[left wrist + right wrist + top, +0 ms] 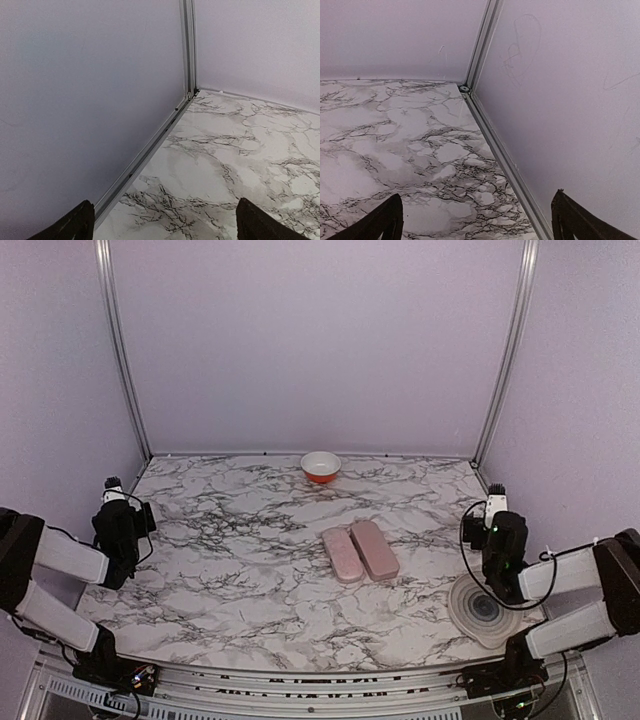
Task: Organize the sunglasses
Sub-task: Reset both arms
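Your left gripper point(165, 227) hangs by the left edge of the worktop point(240, 165), jaws spread wide and holding nothing. Your right gripper point(475, 222), by the right edge, is just as wide and empty. Two closed pink cases point(360, 552) lie touching side by side, right of centre. An orange bowl point(320, 466) sits at the far edge. No view shows the sunglasses, so you cannot tell where they are.

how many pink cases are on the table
2. One pink case lies just right of the table's centre; the second pink case lies alongside it, on its right. No third shows in any view.
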{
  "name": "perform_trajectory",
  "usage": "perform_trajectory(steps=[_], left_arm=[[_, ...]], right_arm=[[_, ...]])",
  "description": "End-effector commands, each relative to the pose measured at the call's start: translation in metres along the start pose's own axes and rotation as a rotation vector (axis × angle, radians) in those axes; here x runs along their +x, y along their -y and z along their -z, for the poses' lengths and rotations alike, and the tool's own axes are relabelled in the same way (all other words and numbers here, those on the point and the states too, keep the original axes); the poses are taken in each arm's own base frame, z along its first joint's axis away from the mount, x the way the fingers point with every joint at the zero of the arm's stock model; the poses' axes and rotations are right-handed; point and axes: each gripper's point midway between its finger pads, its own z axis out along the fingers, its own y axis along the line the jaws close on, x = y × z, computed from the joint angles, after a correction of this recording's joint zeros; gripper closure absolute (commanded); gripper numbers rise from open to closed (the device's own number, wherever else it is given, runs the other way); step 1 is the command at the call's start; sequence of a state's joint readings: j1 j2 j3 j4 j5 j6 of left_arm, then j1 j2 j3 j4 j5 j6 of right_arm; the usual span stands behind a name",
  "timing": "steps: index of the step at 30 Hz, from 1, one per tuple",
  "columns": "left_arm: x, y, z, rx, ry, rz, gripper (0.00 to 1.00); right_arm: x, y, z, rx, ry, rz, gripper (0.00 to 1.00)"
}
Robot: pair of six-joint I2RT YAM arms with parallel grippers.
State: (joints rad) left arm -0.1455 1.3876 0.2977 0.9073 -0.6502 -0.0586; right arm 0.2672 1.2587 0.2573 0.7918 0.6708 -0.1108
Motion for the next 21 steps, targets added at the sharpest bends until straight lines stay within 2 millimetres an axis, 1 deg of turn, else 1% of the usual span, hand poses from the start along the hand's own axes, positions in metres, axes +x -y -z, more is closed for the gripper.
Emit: perform_trajectory(steps=[1,4,6,11,13,14,15,17,18,20,21], left_arm=[[-0.021,0.010,0.002,0.080,0.130,0.057,0.01],[-0.020,0.008,0.007,0.089,0.174,0.068,0.01],[-0.017,0.008,0.006,0.091,0.156,0.071,0.01],[-0.017,0.013,0.004,0.122,0.152,0.058,0.01],[-0.016,0.025,0.006,0.215,0.153,0.033,0.01],[-0.014,0.031,0.006,0.264,0.149,0.021,0.02],[-0.011,0.036,0.006,0.304,0.142,0.020,0.03],[-0.010,0.034,0.002,0.298,0.147,0.033,0.03],[-0.006,0.034,-0.002,0.294,0.112,0.033,0.02],[-0.008,0.034,-0.003,0.293,0.122,0.038,0.01],[-0.007,0.033,-0.003,0.293,0.117,0.038,0.01]], right_arm=[[-0.026,-0.001,0.000,-0.105,0.187,-0.096,0.00],[-0.026,-0.006,-0.001,-0.141,0.228,-0.078,0.00],[-0.029,-0.012,-0.001,-0.174,0.249,-0.050,0.00],[-0.027,-0.020,-0.006,-0.254,0.277,-0.082,0.00],[-0.026,-0.019,-0.004,-0.267,0.312,-0.084,0.00],[-0.021,-0.019,-0.005,-0.272,0.305,-0.091,0.00],[-0.018,-0.017,-0.008,-0.272,0.302,-0.096,0.00],[-0.013,-0.026,-0.016,-0.320,0.247,-0.086,0.00],[-0.011,-0.031,-0.022,-0.336,0.228,-0.077,0.00],[-0.012,-0.029,-0.026,-0.341,0.228,-0.090,0.00],[-0.009,-0.026,-0.030,-0.319,0.204,-0.101,0.00]])
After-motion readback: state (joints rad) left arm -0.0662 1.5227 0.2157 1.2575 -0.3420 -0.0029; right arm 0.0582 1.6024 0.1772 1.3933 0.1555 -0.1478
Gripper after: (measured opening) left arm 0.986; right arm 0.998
